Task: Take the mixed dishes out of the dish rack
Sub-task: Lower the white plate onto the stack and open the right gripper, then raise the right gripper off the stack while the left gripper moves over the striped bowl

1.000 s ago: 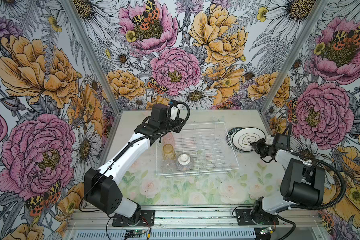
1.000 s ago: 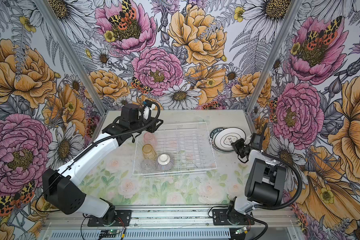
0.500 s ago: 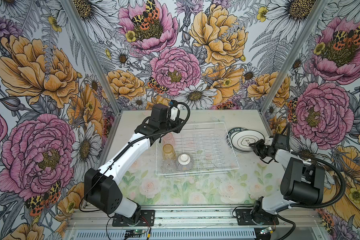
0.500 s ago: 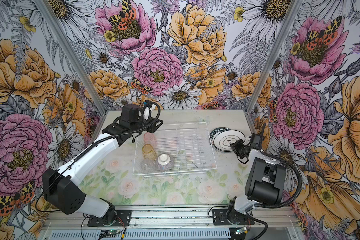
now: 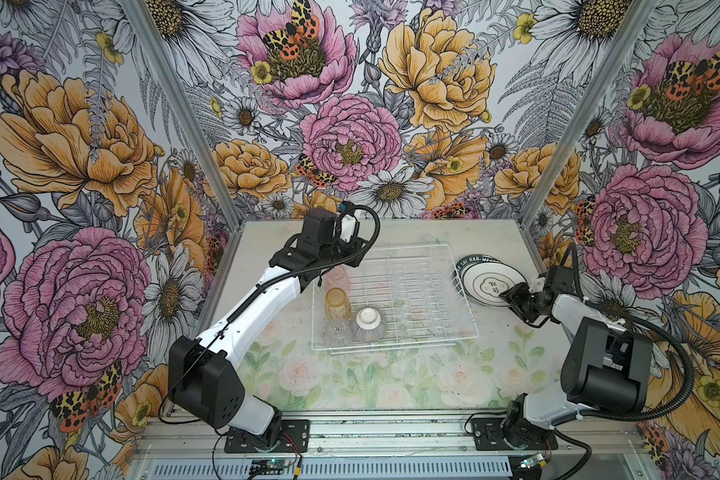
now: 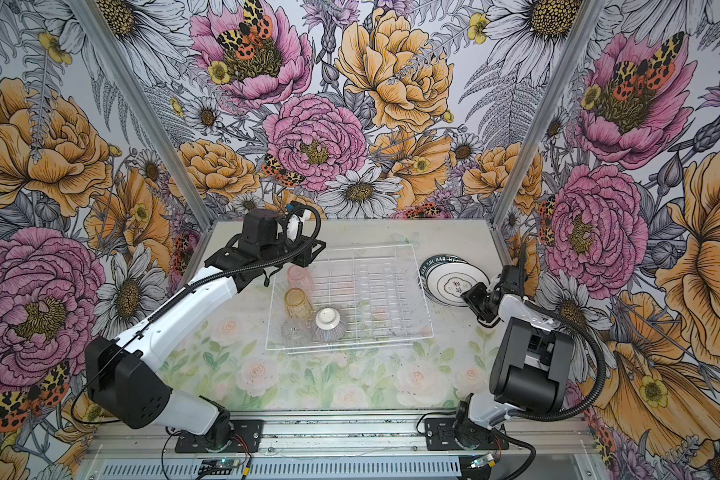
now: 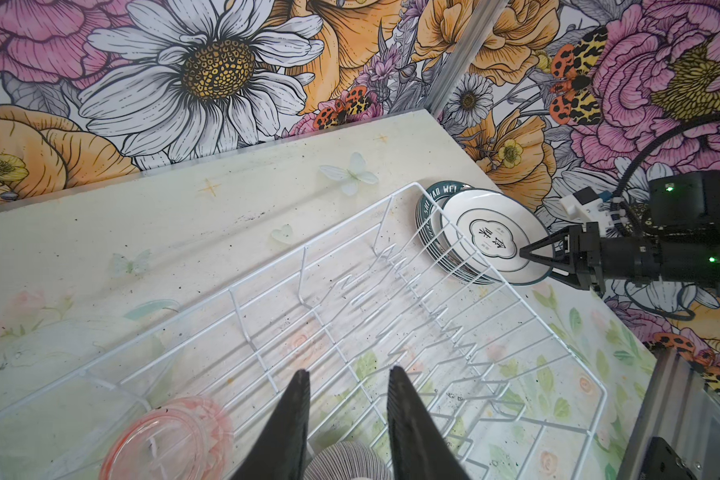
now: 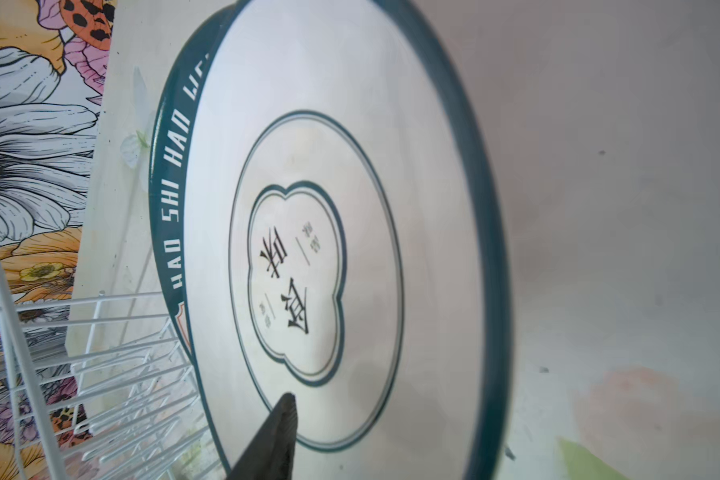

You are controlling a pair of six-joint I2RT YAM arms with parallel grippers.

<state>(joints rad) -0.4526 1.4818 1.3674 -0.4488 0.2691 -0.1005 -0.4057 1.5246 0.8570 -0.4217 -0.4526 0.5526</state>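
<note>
Right fingers (image 8: 275, 436) straddle the top plate (image 8: 350, 166), seemingly seating it on the bench (image 5: 391, 386) stack (image 5: 460, 270), grip unclear; left fingers (image 7: 292, 424) hang parted above the dish rack (image 5: 412, 291).

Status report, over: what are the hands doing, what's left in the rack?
Left hand open over rack. Right hand straddles top plate, grip unclear. Still racked: tumblers, bowl. Nothing blocking.

The dish rack (image 5: 395, 291) is made of thin white-coated wire, smooth and slightly shiny. The plates (image 5: 489, 284) are glazed glossy white. The amber tumbler (image 5: 337, 301) is moulded in translucent glass. The bowl (image 5: 368, 326) is finely ribbed.
</note>
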